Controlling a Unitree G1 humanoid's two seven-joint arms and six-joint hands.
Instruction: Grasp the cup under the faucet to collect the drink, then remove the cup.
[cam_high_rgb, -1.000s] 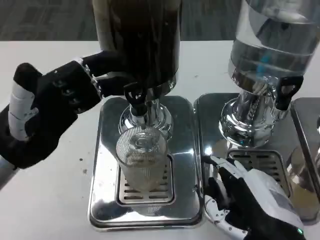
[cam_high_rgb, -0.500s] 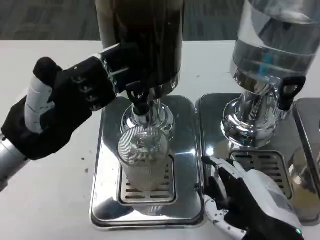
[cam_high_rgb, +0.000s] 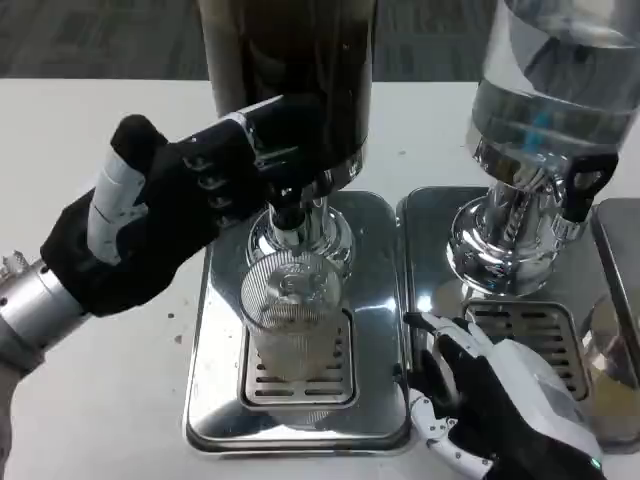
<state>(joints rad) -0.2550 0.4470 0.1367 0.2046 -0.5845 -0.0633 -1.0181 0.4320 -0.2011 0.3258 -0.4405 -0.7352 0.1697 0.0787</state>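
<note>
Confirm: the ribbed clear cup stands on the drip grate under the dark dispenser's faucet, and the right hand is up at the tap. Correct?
Not quite. In the head view the left hand is up at the tap; the right hand is low by the tray. The ribbed cup stands as stated.

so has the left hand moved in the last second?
Yes. The left hand has travelled right toward the dark dispenser, its fingers now over the black tap handle. The cup stands on the drip tray.

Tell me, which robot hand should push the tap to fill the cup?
Probably the left hand. Its fingers already reach the black tap above the cup. The right hand rests low beside the tray, holding nothing.
</note>
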